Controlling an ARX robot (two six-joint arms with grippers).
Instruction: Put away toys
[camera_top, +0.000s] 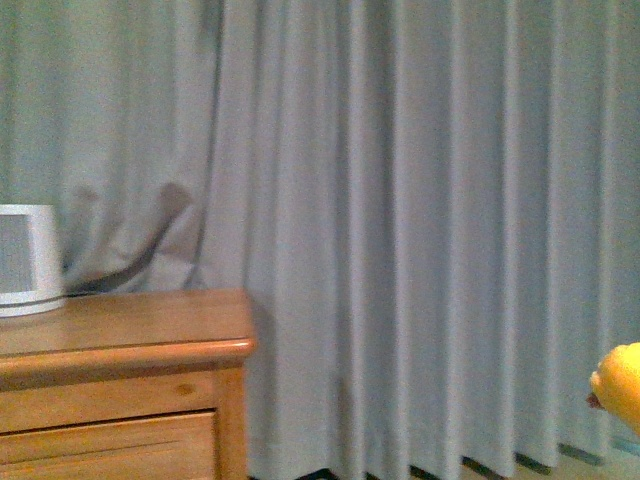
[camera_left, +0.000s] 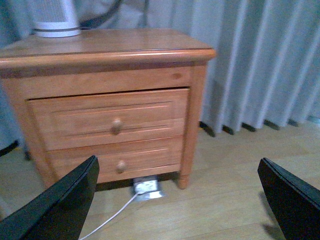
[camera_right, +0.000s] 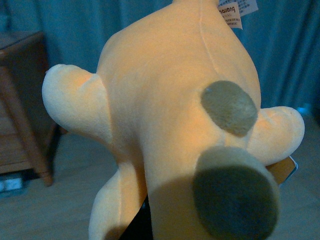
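Note:
The orange-yellow plush toy (camera_right: 170, 115) fills the right wrist view, with pale rounded limbs, grey-brown spots and a white label at one end. My right gripper is shut on it, and its fingers are almost wholly hidden behind the plush. In the front view only a yellow edge of the toy (camera_top: 620, 385) shows at the far right, held above the floor. My left gripper (camera_left: 180, 200) is open, its two black fingers (camera_left: 60, 205) spread wide with nothing between them, facing the wooden nightstand (camera_left: 110, 120).
The nightstand (camera_top: 120, 380) has two shut drawers with round knobs (camera_left: 116, 125) and a white device (camera_top: 28, 258) on top. A power strip with a white cable (camera_left: 145, 187) lies on the wooden floor under it. Grey curtains (camera_top: 420, 230) hang behind.

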